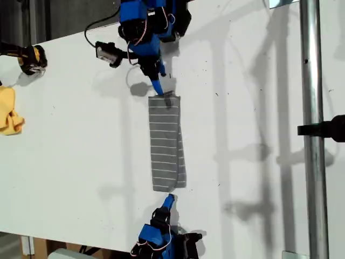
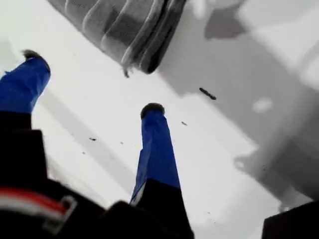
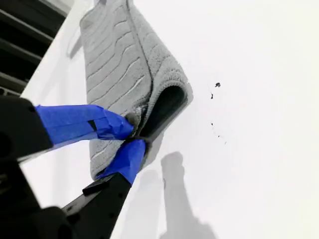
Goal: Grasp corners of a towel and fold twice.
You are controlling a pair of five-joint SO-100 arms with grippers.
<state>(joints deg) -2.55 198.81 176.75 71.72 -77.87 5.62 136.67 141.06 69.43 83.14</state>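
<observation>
in the exterior view the towel lies folded into a long narrow strip on the white table, running lengthwise between our two arms, near the middle of the picture. at its upper end, my first gripper comes down from the top of the exterior view and its blue tips hover near the towel's end, where the fabric is bunched a little. at the lower end, my second gripper points up from the bottom edge of the exterior view, its tip right at the towel's end. a small yellow cloth lies crumpled at the exterior view's left edge, well away from the towel, and a metal pole runs down the exterior view's right side. in the first wrist view my first gripper has its two blue fingers spread wide with only bare table between them; the towel's folded end lies beyond the tips, untouched. in the second wrist view my second gripper is pinched closed on the folded end of the towel, the layers caught between its tips and the fold curling open beside them.
</observation>
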